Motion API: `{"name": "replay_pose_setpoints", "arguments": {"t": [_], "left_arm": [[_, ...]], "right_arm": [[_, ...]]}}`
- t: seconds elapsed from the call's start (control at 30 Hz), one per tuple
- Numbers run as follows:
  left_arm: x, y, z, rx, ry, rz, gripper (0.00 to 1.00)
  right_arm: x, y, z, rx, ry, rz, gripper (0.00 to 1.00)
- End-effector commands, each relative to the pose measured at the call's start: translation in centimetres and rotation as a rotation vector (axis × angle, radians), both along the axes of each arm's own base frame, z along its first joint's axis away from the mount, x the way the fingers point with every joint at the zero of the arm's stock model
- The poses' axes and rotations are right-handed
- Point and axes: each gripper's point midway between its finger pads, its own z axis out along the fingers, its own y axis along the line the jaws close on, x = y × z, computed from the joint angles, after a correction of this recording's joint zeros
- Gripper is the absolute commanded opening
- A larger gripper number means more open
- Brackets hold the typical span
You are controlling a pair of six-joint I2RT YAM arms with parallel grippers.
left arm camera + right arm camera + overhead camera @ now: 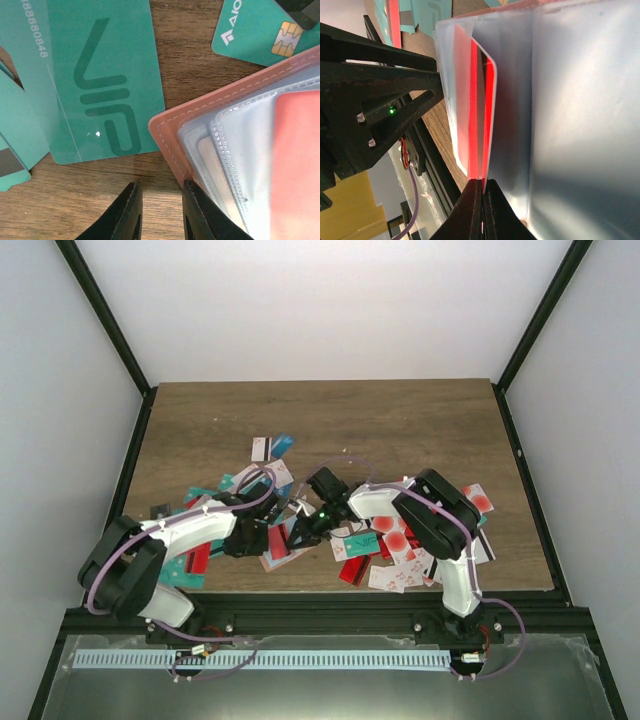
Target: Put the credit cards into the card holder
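Down at the near edge of the worktop point(400, 420), both arms lean in over one spot. The card holder point(278, 558) lies right between them, salmon-pink and opened up, with its clear sleeves point(580, 100) on show. All around it lie the credit cards point(400, 545): a thick heap to the right under the right arm, more fanned out to the left and behind.

First, the left gripper point(160, 186). Its fingers stand a narrow gap apart, bare wood shows between them, and nothing is pinched. One finger point(200, 212) sits right at the holder's stitched pink corner (touching it or just over it, I cannot tell). Just beside that corner a teal VIP card point(105, 85) lies flat on the wood. A teal chip card point(255, 30) rests near the holder's far edge.

Now the right gripper point(482, 187). Its fingers are pressed tight together, and they meet on the end of a red card point(489, 115), pinching it there. That red card is partway inside one of the clear sleeves, one rounded corner visible against the plastic. From the left wrist view the same red glows through the plastic on the holder's right side. More sleeves are layered beside it, and one has a pale card inside.
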Motion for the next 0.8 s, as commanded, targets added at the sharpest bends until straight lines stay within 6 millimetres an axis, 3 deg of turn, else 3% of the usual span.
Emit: {"name": "replay_pose_setpoints", "arguments": {"t": [0.0, 0.3, 0.77], "left_arm": [[1.7, -1.3, -0.6, -0.036, -0.05, -0.067, 0.25], [3.0, -2.4, 0.0, -0.059, -0.079, -0.112, 0.25], [4.5, -4.8, 0.4, -0.123, -0.109, -0.221, 0.24]], "right_arm": [[-0.2, -0.2, -1.5, -0.068, -0.003, 0.028, 0.01], [-0.4, -0.9, -1.9, -0.127, -0.003, 0.046, 0.01], [0.2, 0.5, -3.2, -0.108, 0.021, 0.111, 0.01]]}}
